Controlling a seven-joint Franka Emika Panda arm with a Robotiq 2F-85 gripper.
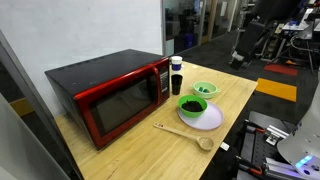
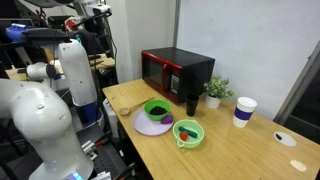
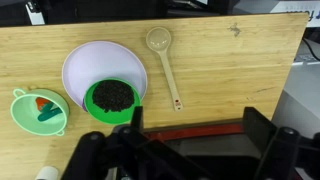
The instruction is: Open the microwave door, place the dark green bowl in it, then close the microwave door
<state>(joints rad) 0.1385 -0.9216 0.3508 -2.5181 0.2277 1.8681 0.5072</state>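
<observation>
Claw (image 3: pixel 192 128) released and empty, step one was pending: the door (image 1: pixel 122 102) was shut, the green bowl (image 3: pixel 112 97) sat on its plate (image 3: pixel 85 58), a door pull apparently next.

A light butcher-block wooden table (image 1: pixel 150 150) fills the lower part of both exterior views and nearly all of the wrist view. In an exterior view a plain white wall (image 1: pixel 100 30) takes the upper left. Dark carpet (image 1: pixel 215 55) runs toward the upper right, and a yellow floor mat (image 1: pixel 280 92) lies at the right edge. In an exterior view an evenly lit pale partition (image 2: pixel 250 40) covers the upper right.
</observation>
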